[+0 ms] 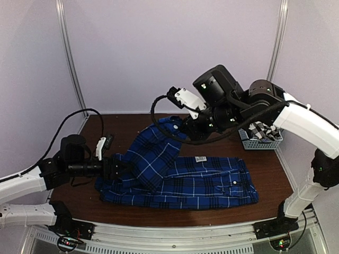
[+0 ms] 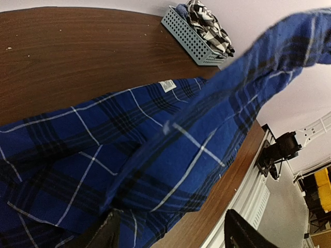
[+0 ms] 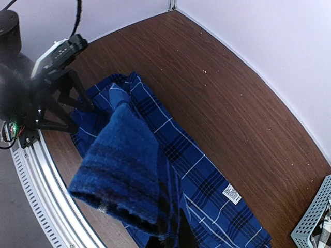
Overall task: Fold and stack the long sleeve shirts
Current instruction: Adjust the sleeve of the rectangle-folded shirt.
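While both arm bases sit bolted by the aluminium rail at the near edge, the first thing in from there is the blue plaid shirt. It lies mostly flat on the brown worktop, long axis left to right, roughly centre. Left end effector sits low at the shirt's left end with the jaws spread wide. Left wrist view shows its fingers well apart with plaid cloth lying across the gap, nothing pinched. White label sits on the flat part of the shirt, near its far edge, about mid-length. Further back, the right end effector reaches in from the right over the shirt's far-left part. Its jaws are closed on a fold of the same shirt and hold it up off the worktop, so the cloth climbs from the flat part to a peak at the grip. Right wrist view: the raised cloth hangs blurred right at the lens, and its own fingers are mostly hidden behind it. Far right, close to the right wall and well apart from the blue shirt, sits the grey slotted basket. The black-and-white check shirt is bunched inside it, poking above the rim. Pale walls close off the back and sides.
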